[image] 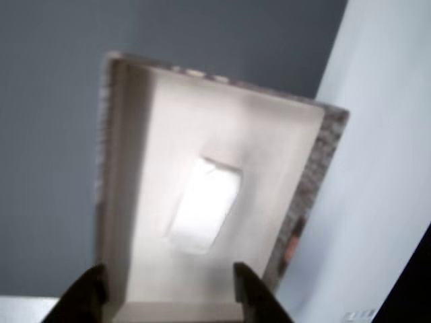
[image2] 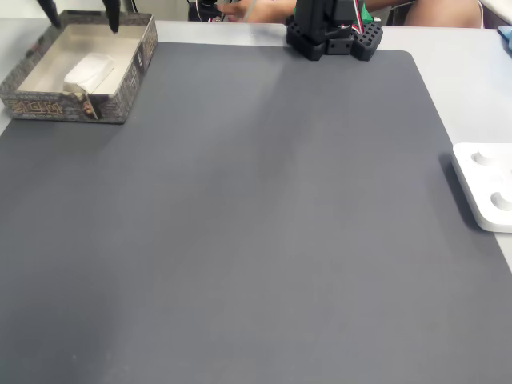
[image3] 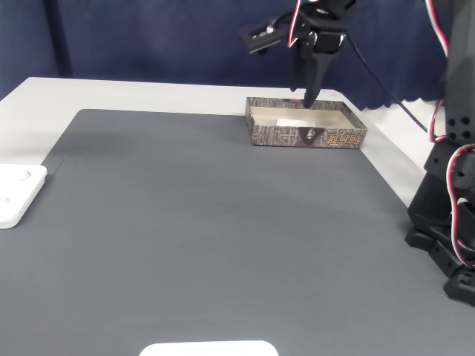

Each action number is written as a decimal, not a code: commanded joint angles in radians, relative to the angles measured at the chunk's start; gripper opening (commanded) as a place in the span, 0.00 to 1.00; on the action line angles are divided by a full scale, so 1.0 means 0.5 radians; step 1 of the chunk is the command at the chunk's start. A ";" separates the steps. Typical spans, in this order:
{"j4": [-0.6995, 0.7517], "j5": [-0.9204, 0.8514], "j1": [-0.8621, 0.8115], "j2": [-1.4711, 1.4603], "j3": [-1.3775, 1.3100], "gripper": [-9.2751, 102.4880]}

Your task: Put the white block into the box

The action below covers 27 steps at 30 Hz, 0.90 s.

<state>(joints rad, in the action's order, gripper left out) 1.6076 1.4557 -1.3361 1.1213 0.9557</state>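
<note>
The box (image2: 48, 108) carried printed lettering on its speckled brown-grey outer wall, gold-toned characters in both fixed views, but they were too small and blurred to read. No other writing could be made out.

The white block (image: 204, 204) lay flat on the pale floor inside the box, roughly in the middle and touching no wall. In the other view its long axis ran from lower left to upper right, tilted a little off the box's own long side. In a fixed view the block (image2: 89, 70) lay at a similar slant, one end toward the box's far wall. In the other fixed view it was only a pale strip (image3: 288, 121) behind the box's near wall (image3: 306, 137).

The arm reached out from its black base (image2: 332, 36), which stood on the grey surface (image2: 264, 224) well to the right of the box in that view. Its forearm came down steeply over the box's far wall. The fingers (image3: 305, 95) pointed almost straight down just above the box rim, apart from the block. In the other view the two dark tips (image: 168, 293) stood spread wide at the box's near end with nothing between them, and the block lay beyond them.

A glossy white plastic device (image2: 488, 184) sat at the surface's edge, far from the box.
</note>
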 commanded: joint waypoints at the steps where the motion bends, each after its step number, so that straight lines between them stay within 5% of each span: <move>1: 0.006 -0.009 0.074 0.423 0.245 0.29; 13: 0.003 -0.337 0.319 1.028 0.942 0.27; 27: -0.095 -1.516 0.758 1.641 1.675 0.24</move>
<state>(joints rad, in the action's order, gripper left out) 1.5739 0.8176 -1.0140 1.8208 1.7503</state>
